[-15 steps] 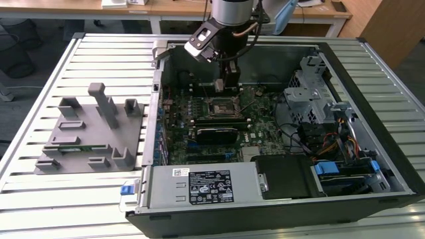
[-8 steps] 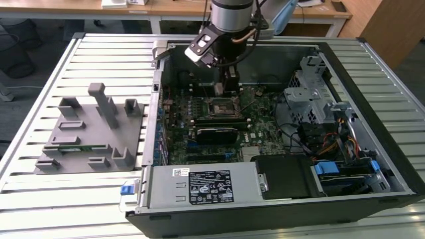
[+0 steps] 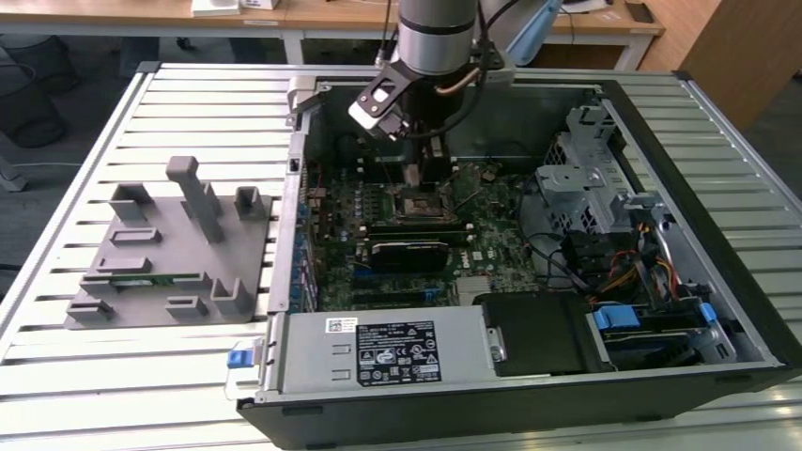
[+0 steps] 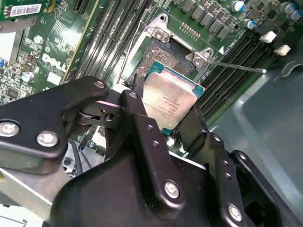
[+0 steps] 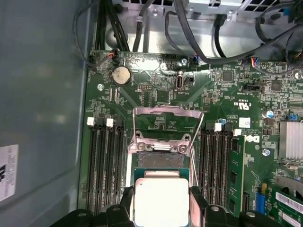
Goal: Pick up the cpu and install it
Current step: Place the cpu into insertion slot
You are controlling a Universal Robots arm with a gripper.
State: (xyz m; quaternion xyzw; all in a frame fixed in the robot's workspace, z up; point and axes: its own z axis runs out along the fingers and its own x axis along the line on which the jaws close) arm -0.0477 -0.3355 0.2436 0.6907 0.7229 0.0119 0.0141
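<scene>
- The gripper [image 4: 165, 108] holds the cpu [image 4: 169, 100]. Its two black fingers [image 4: 142, 127] are closed against opposite edges of the chip, and the silvery top faces the wrist cameras.
- In the first wrist view, the cpu [image 5: 161, 201] hangs between the fingers just short of the open socket [image 5: 158, 161]. It covers one edge of the socket, and the rest of the contact field is bare.
- The socket's metal load plate [image 5: 168, 124] stands raised on the side of the socket away from the cpu.
- Black memory slots [image 5: 102, 165] run along both sides of the socket.
- In the exterior view, the gripper [image 3: 426, 174] reaches straight down over the socket [image 3: 420, 205], inside the open computer case [image 3: 701, 310].
- A gray fixture block [image 3: 163, 254] sits on the slatted tabletop [image 3: 188, 103], well apart from the socket toward the exterior view's left.
</scene>
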